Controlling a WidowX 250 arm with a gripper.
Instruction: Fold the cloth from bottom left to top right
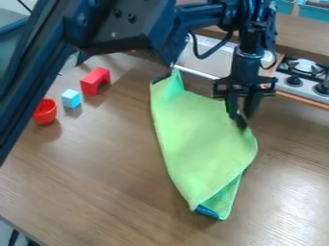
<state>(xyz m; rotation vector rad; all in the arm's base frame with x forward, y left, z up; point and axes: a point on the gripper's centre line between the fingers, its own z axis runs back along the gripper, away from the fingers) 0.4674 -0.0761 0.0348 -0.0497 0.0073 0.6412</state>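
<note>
Cloth (196,139), bright green, lay on the table beneath the pincer (241,118), whose lower end was at or just above the fabric, close to its right edge. Whether it was clenched on a pinch of cloth or released could not be told. The fabric ran long and slanting from a raised, creased corner at the far left to a narrow end at the near side, where a lower layer and a blue patch (206,211) peeped out; it seemed partly doubled, so the fold looked well along.

Doing this step well probably called for laying the upper layer down low and gently towards the far right, letting go only once it was flat, then lifting straight up. A sideways drag risked pulling the lower layer along or bunching the right edge.

The wood-grained table (96,173) spread out around it. Above, the black arm (116,26) crossed from the upper left. Well to the left of the cloth were a red arch-shaped block (95,79), a light blue block (71,98) and a red cup (45,111). A toy stove (300,77) stood at the far right, with blue bins (313,12) beyond.
</note>
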